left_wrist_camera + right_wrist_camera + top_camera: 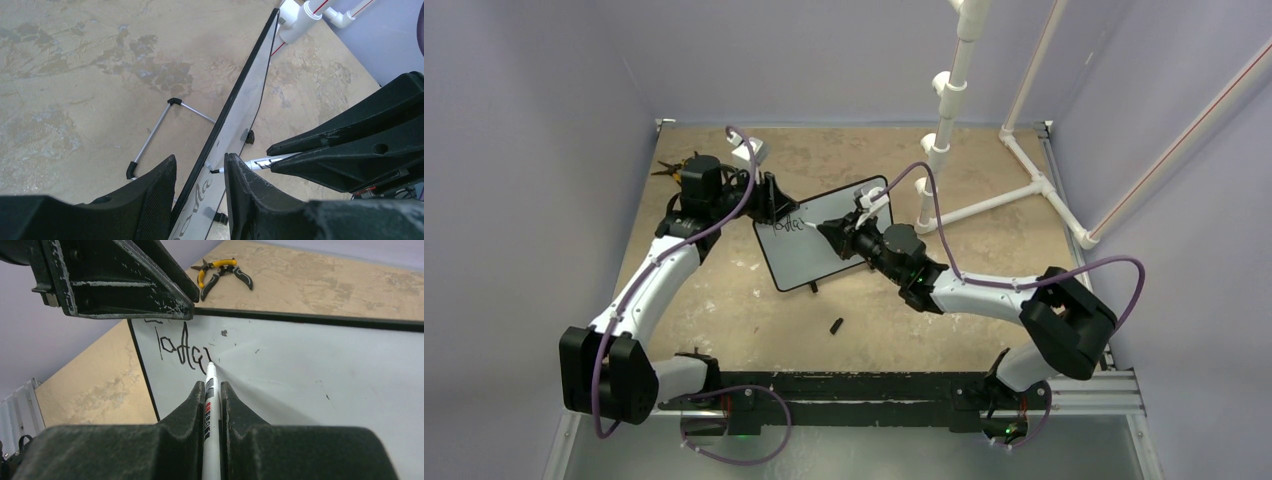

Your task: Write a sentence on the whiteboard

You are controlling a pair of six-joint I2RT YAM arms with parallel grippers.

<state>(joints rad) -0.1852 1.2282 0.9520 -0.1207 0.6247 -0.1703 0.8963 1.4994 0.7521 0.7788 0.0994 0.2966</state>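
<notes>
The whiteboard [834, 262] stands tilted on the table's middle, black-framed. My left gripper [774, 212] straddles its top-left edge: in the left wrist view one finger [160, 190] lies against the back of the frame and the other [240, 190] over the written face. My right gripper [212, 387] is shut on a white marker [211, 407], whose black tip [210, 365] touches the board right after the last letter. The sentence [182, 347] reads roughly "Toda" in black. The left wrist view shows the same letters [192, 210] and the marker [260, 162].
Yellow-handled pliers [222, 272] lie behind the board at the back left [669, 168]. A small black marker cap [835, 325] lies on the table in front of the board. A white pipe frame [1014, 190] stands back right. The board's wire stand [155, 135] sticks out behind it.
</notes>
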